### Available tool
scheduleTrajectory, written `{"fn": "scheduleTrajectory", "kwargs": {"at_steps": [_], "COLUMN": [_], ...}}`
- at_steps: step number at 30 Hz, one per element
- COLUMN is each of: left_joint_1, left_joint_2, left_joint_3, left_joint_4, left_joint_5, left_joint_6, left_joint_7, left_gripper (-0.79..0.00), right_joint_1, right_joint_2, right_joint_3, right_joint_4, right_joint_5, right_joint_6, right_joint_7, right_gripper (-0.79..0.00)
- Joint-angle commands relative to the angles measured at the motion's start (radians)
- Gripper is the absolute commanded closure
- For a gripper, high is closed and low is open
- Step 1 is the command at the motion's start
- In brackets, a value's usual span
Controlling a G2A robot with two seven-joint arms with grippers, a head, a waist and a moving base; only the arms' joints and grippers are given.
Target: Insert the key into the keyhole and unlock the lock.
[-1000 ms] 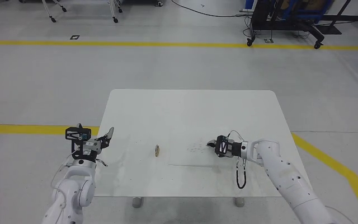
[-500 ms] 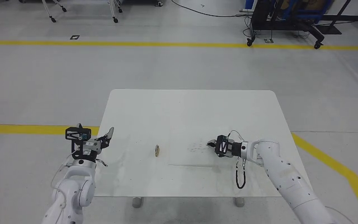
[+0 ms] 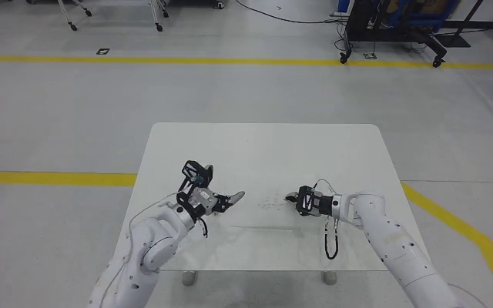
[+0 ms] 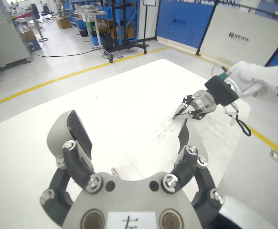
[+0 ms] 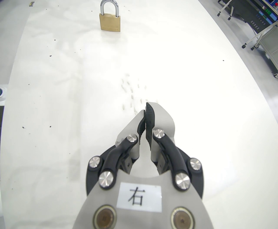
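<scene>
A brass padlock (image 5: 110, 20) with a silver shackle stands upright on the white table (image 3: 262, 146), a short way ahead of my right gripper (image 5: 145, 108). That gripper (image 3: 296, 199) is shut with its tips down at the tabletop, and in the left wrist view a thin dark tip pokes out of it (image 4: 176, 116), which I take for the key. My left gripper (image 3: 226, 202) is open and hangs over the padlock's spot at mid-table. Below its palm (image 4: 128, 121) only a brass corner of the padlock (image 4: 114, 172) shows.
A patch of small scuff marks (image 5: 131, 92) dots the table between the two grippers. The near table edge (image 3: 254, 269) runs close behind both arms. The far half of the table is bare.
My left arm has swung in from the table's left edge to mid-table and now sits over the padlock. The right arm and its shut gripper have not moved.
</scene>
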Motion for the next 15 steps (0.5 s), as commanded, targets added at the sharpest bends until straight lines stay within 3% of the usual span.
{"fn": "scheduleTrajectory", "kwargs": {"at_steps": [1, 9, 11, 15], "left_joint_1": [-0.038, -0.164, -0.18, -0.199], "left_joint_2": [-0.01, -0.052, -0.06, -0.075], "left_joint_3": [0.071, 0.289, 0.327, 0.361], "left_joint_4": [0.04, 0.218, 0.252, 0.299], "left_joint_5": [0.043, 0.292, 0.385, 0.394], "left_joint_6": [0.017, 0.152, 0.208, 0.248], "left_joint_7": [0.005, 0.031, 0.037, 0.049], "left_gripper": [-0.785, -0.785, -0.785, -0.785], "right_joint_1": [0.0, 0.0, 0.0, -0.014], "right_joint_2": [0.0, 0.0, 0.0, 0.0], "right_joint_3": [0.0, 0.0, 0.0, -0.006], "right_joint_4": [0.0, 0.0, 0.0, -0.017], "right_joint_5": [0.0, 0.0, 0.0, 0.008], "right_joint_6": [0.0, 0.0, 0.0, 0.017], "right_joint_7": [0.0, 0.0, 0.0, 0.013], "right_gripper": [0.0, 0.0, 0.0, 0.0]}}
